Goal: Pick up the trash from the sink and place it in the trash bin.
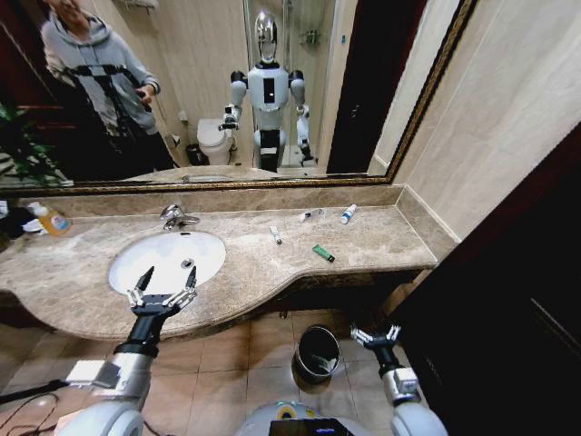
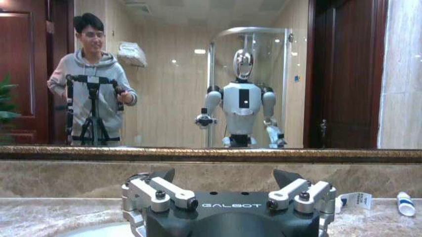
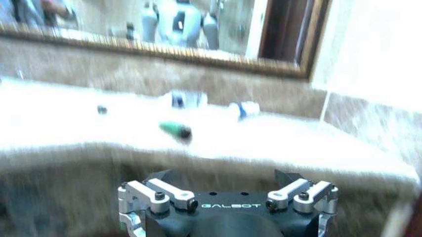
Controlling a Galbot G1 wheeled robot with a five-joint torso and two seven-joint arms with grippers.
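A bathroom — marble vanity, white sink (image 1: 136, 263), wall mirror (image 1: 227, 91), toilet reflected.

The robot's arms are white and grey with black forearms. Each black gripper (image 2: 224, 200) carries silver linkages, dark pointed fingertips (image 2: 161, 175), black screws and white "GALBOT" lettering.

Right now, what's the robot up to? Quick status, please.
Left end effector open, over the sink front rim. Right end effector open, low beside the trash bin. Green tube lies on counter. Nothing blocking.
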